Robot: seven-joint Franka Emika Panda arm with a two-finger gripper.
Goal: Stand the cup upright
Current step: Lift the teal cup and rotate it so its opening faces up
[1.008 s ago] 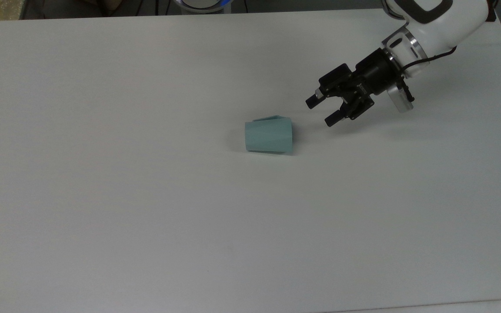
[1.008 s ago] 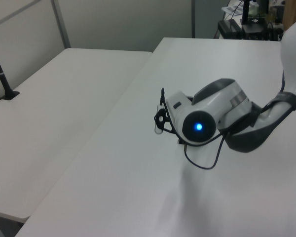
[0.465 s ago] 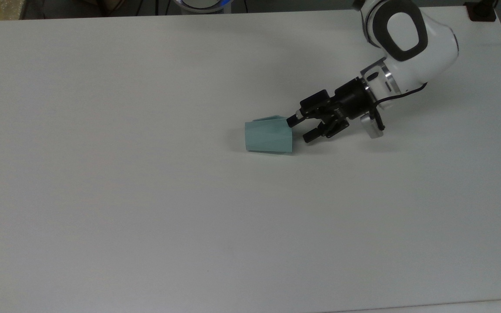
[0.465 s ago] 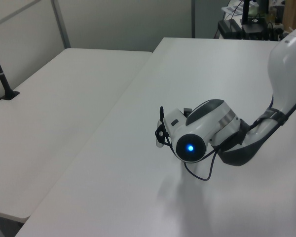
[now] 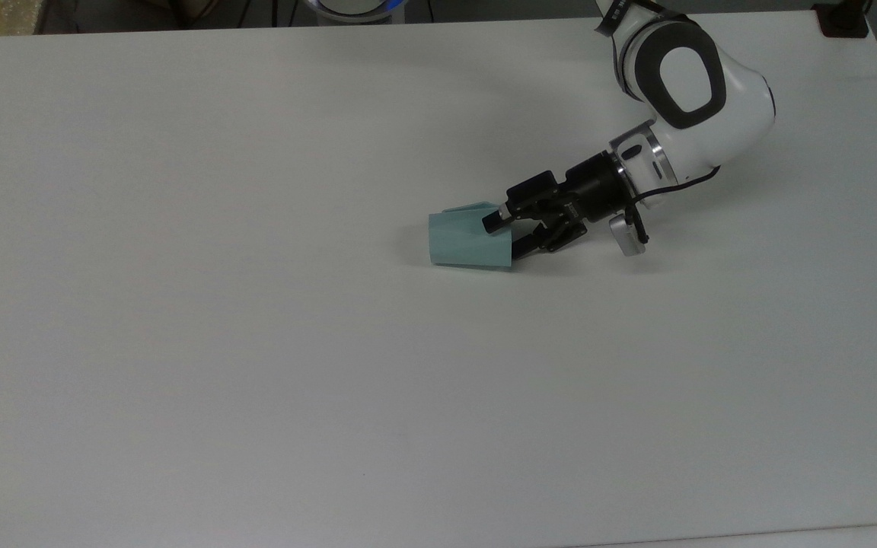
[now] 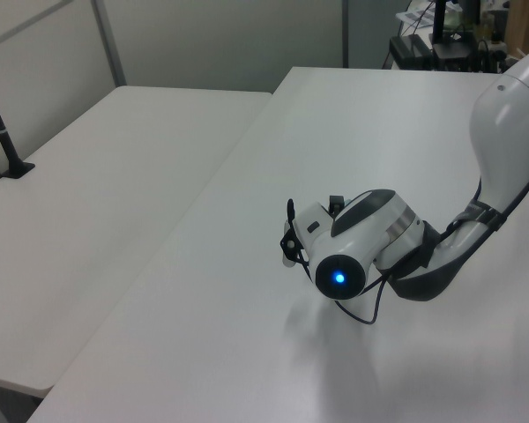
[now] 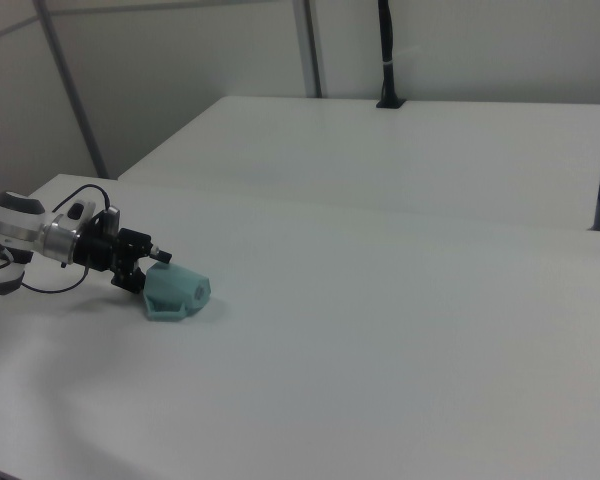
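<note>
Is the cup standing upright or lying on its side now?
On its side. The cup lies on the table, its wide rim facing the end effector.

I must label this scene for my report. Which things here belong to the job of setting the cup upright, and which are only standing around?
Job: the cup, lying on its side; the gripper, open at its wide end.

Not part of the job: the second table; the black post on it.

A lab: bare white tables, partition walls, robot arm.
</note>
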